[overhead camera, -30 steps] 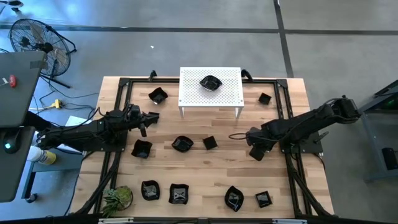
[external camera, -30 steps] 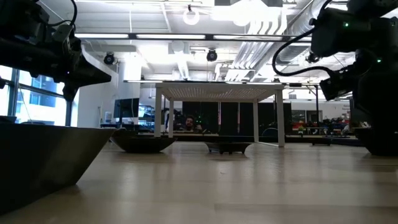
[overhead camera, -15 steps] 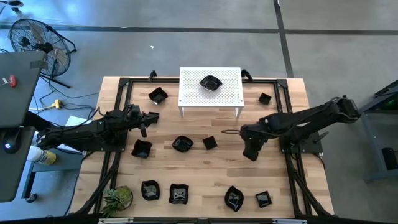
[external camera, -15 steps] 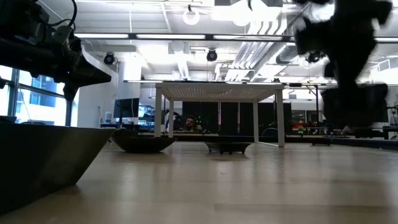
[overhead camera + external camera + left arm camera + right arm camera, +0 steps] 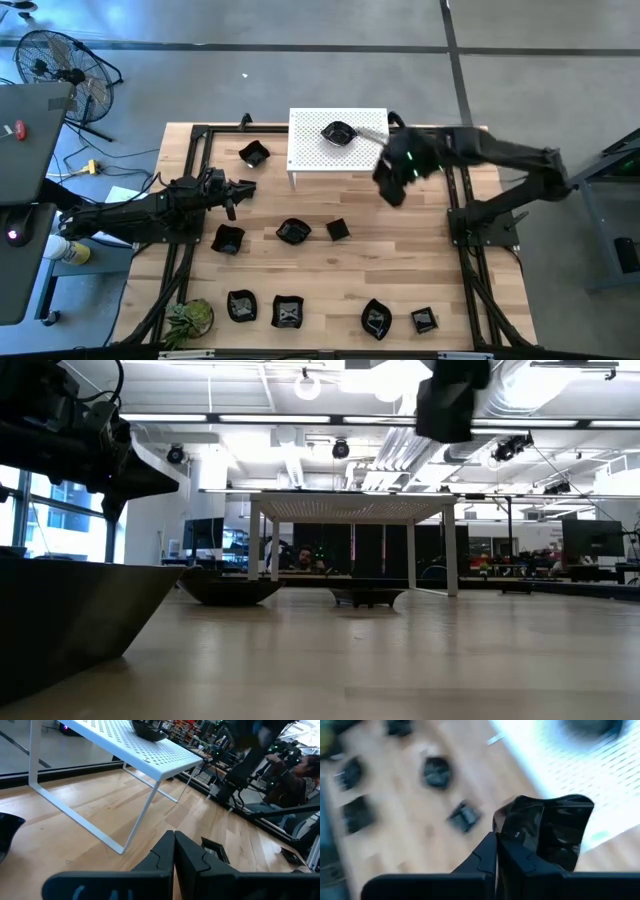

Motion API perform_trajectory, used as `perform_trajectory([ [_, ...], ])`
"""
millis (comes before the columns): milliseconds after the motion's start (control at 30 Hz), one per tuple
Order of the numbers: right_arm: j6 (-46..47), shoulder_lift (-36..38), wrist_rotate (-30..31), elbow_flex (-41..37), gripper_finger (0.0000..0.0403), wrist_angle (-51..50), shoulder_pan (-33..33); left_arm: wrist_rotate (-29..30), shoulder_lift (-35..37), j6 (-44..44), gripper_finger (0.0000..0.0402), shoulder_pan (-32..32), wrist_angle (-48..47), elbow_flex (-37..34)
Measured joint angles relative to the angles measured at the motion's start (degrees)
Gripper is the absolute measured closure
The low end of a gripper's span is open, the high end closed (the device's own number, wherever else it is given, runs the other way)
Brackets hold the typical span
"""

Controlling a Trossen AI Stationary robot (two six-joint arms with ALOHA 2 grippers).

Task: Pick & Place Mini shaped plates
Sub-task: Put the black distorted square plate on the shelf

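Several glossy black mini shaped plates lie on the wooden table, among them one [image 5: 292, 231] at the middle and one [image 5: 375, 318] near the front edge. Another plate [image 5: 338, 132] sits on the white perforated stand [image 5: 310, 150]. My right gripper [image 5: 392, 180] hangs high beside the stand's right end, shut on a black plate [image 5: 547, 830]. In the low view this gripper [image 5: 447, 402] shows at the top, well above the stand. My left gripper [image 5: 232, 197] waits shut at the table's left, its fingers [image 5: 174, 851] touching nothing. My right gripper pinches the black plate by one edge [image 5: 507, 834] between its two fingers. The fingers slant downward. The plate sticks out beyond the fingertips and is lifted clear of the table and of the stand.
A small green plant [image 5: 190, 318] stands at the near left corner. Black frame rails [image 5: 195, 160] run along the table's sides. A fan [image 5: 60, 70] stands on the floor at the far left. A person [image 5: 295, 775] sits beyond the table's right side.
My right gripper has risen from the table's right middle with the black plate and swung toward the far edge, up beside the white stand, tipping as it went. The plate is now lifted clear of the table.
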State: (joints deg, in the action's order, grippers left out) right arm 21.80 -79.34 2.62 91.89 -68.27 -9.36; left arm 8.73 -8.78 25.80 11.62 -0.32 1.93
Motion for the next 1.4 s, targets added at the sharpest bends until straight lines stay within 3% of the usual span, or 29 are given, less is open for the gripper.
perform_trajectory([
  [267, -17.47, -18.89, 4.25, 17.76, 0.0394, -11.93, -13.47, -0.02, 0.02, -1.06, 0.0401, 0.0, 0.0, 0.0],
  [500, -24.7, -28.01, 8.82, 22.37, 0.0395, -16.39, -18.16, 0.0, 0.0, -1.66, 0.0401, 0.0, 0.02, -0.02],
  [800, -21.48, -25.42, 7.76, 22.5, 0.0381, -17.4, -19.09, 0.04, 0.01, -1.66, 0.0401, 0.0, 0.02, -0.02],
  [967, -11.98, -22.35, -1.92, 22.5, 0.0335, -16.71, -22.12, 0.11, 0.02, -1.71, 0.0401, 0.0, -0.02, -0.02],
  [1067, -6.91, -20.5, -3.05, 21.72, 0.0302, -15.61, -22.96, 0.65, 0.01, -1.75, 0.0401, 0.0, -0.01, -0.03],
  [1200, -1.62, -18.13, -4.12, 16.09, 0.0273, -11.31, -22.94, 1.14, 0.02, -1.75, 0.0401, 0.0, 0.02, -0.04],
  [1400, 5.4, -14.29, -4.26, 3.61, 0.0263, -1.15, -23.23, 1.29, 0.0, -1.75, 0.0401, 0.0, 0.02, -0.04],
])
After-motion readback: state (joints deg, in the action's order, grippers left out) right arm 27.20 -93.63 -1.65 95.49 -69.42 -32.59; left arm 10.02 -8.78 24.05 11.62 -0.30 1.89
